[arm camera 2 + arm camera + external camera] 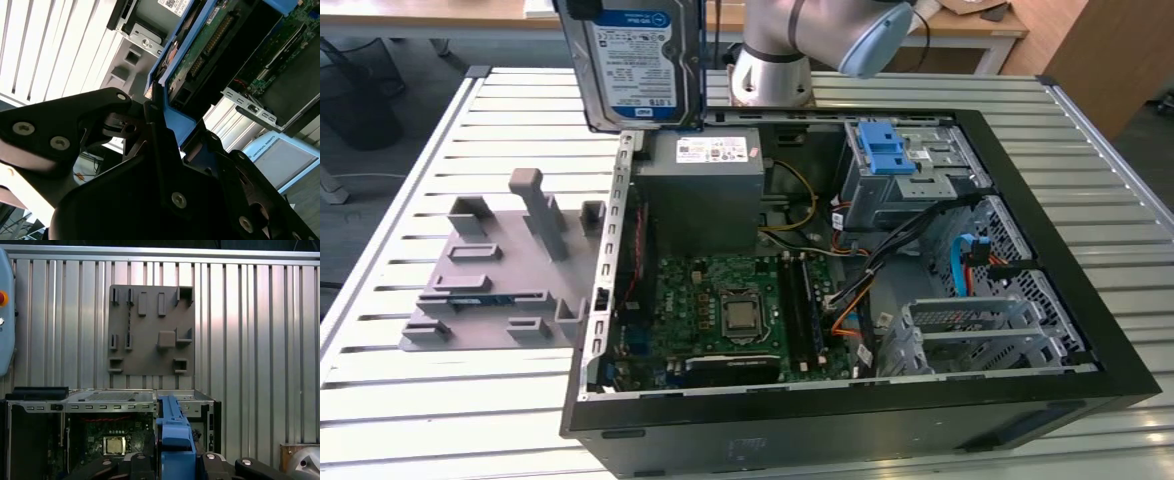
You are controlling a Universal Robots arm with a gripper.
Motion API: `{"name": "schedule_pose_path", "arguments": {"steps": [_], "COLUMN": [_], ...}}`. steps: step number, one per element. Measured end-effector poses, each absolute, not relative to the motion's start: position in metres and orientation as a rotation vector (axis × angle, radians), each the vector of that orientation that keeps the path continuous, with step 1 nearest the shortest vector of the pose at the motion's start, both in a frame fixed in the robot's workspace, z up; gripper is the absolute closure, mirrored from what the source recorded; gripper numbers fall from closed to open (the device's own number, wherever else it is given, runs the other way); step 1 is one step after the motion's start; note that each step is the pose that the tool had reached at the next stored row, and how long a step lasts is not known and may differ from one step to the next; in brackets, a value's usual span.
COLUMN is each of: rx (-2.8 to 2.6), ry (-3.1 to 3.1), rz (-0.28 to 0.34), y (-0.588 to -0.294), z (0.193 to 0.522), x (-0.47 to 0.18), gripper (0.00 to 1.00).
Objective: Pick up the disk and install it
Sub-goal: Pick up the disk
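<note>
Exterior view is showing the disk point(634, 60) hanging high in the air. It is standing on end, long side going up and down, label facing us. Right under it, the open computer case point(854, 420) is lying on the slatted counter point(427, 400). A grey box point(707, 190) inside is sitting closest below, and a grey holder plate point(494, 270) is lying beside the case. Both wrist views are showing the pincer point(175, 462) pinching the disk's blue frame. The second wrist view is also showing the disk's green underside.

Silver metal disk point(634, 65): dull sheen, glossy paper label. Blue plastic carrier point(172, 435): smooth. Black gripper point(175, 462): matt, with bright metal screws. Ribbed metal table point(440, 410): satin, reflective. Grey fixture plate point(494, 270): matt plastic. Black computer case point(854, 430): smooth, semi-matt; bare metal inside.
</note>
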State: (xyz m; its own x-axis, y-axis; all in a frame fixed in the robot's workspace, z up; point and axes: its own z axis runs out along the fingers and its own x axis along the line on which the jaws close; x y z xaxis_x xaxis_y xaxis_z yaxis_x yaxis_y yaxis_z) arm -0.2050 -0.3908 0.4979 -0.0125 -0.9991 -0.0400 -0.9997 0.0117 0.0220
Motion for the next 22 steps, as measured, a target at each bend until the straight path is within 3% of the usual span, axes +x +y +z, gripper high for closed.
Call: {"name": "schedule_pose_path", "arguments": {"steps": [22], "rx": [-2.198], "ry": [2.225], "rz": [0.068], "y": [-0.395], "z": [0.498], "x": [-0.162], "gripper": [0.64]}}
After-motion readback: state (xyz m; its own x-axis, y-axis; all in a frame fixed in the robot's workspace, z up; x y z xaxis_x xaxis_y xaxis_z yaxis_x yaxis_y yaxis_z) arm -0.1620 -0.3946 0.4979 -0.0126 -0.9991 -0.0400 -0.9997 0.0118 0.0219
